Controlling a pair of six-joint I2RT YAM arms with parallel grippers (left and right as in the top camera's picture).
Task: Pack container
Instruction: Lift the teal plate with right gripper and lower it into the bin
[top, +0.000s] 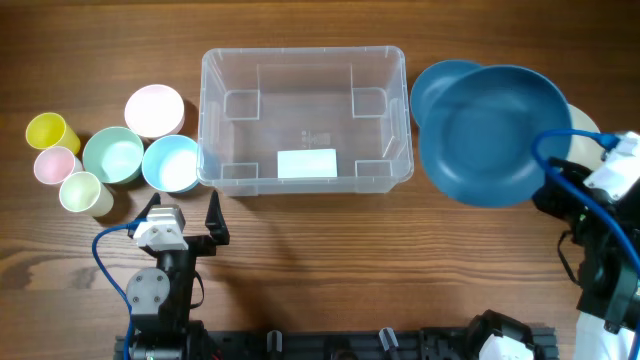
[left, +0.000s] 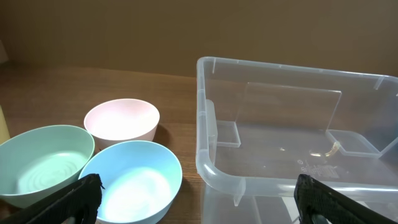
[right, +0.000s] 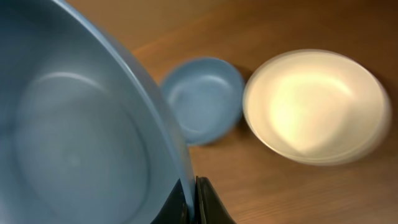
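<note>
The clear container (top: 300, 51) stands at the table's middle, empty, with a white label (top: 306, 163) on its floor. It fills the right of the left wrist view (left: 211, 168). My right gripper (right: 194, 200) is shut on the rim of a large dark blue bowl (right: 74, 143). In the overhead view the right gripper (top: 553, 182) holds that bowl (top: 490, 135) lifted and tilted, just right of the container. My left gripper (top: 185, 216) is open and empty near the container's front left corner. Its fingers (left: 199, 205) stop short of a light blue bowl (left: 134, 180) and the container's corner.
Left of the container are a pink bowl (top: 154, 108), a green bowl (top: 113, 155), a light blue bowl (top: 171, 163) and yellow (top: 46, 130), pink (top: 54, 164) and pale green (top: 82, 192) cups. A smaller blue bowl (right: 205, 96) and a cream bowl (right: 317, 106) lie on the right.
</note>
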